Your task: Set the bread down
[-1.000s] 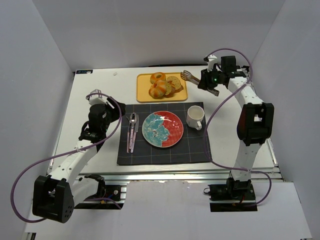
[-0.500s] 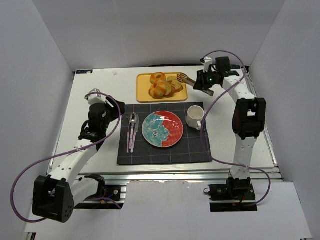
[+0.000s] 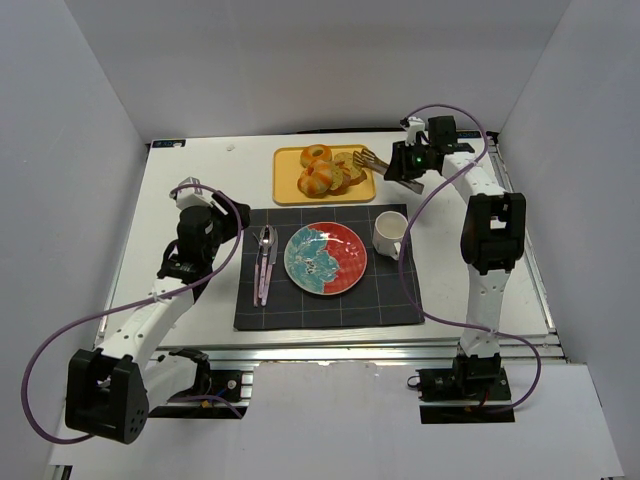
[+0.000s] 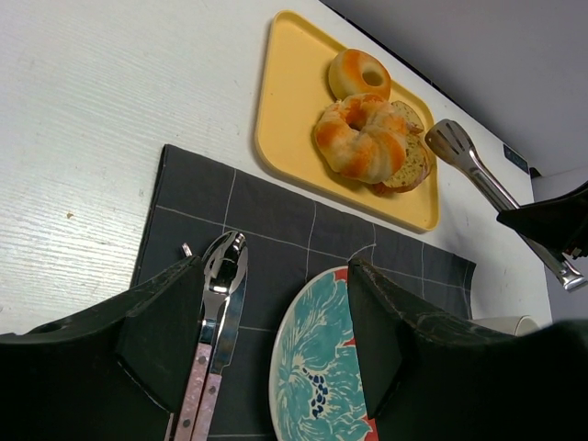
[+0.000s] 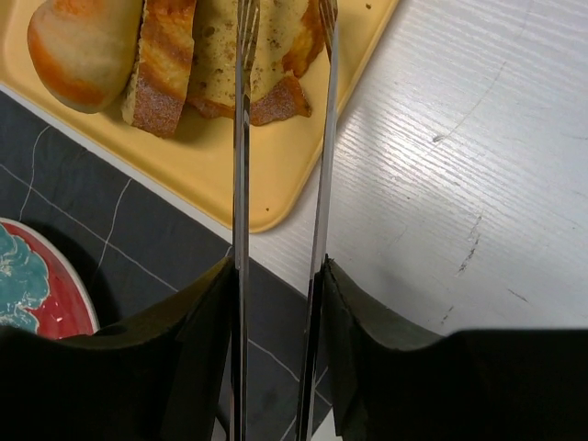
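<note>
The bread [image 5: 280,50], a golden speckled slice with a brown crust, leans among other slices at the right end of the yellow tray [image 5: 197,161]; from above, the bread [image 3: 352,166] shows small. My right gripper [image 5: 276,276] is shut on metal tongs [image 5: 241,165], whose two arms stay slightly apart. The tong tips reach over the slice, one on each side of it; their ends are cut off at the frame's top, so contact is unclear. My left gripper [image 4: 276,340] is open and empty above the dark placemat's left edge, just left of the cutlery.
A teal-and-red plate [image 3: 350,238] lies mid-placemat, with a spoon and knife [image 3: 265,262] to its left and a white mug [image 3: 390,235] to its right. Round orange-glazed rolls [image 3: 318,176] and a darker slice [image 5: 163,64] share the tray. White walls enclose the table.
My right arm has moved down a little, lowering the tongs over the tray's right end. The tong arms have spread a little. The left arm has not moved.
</note>
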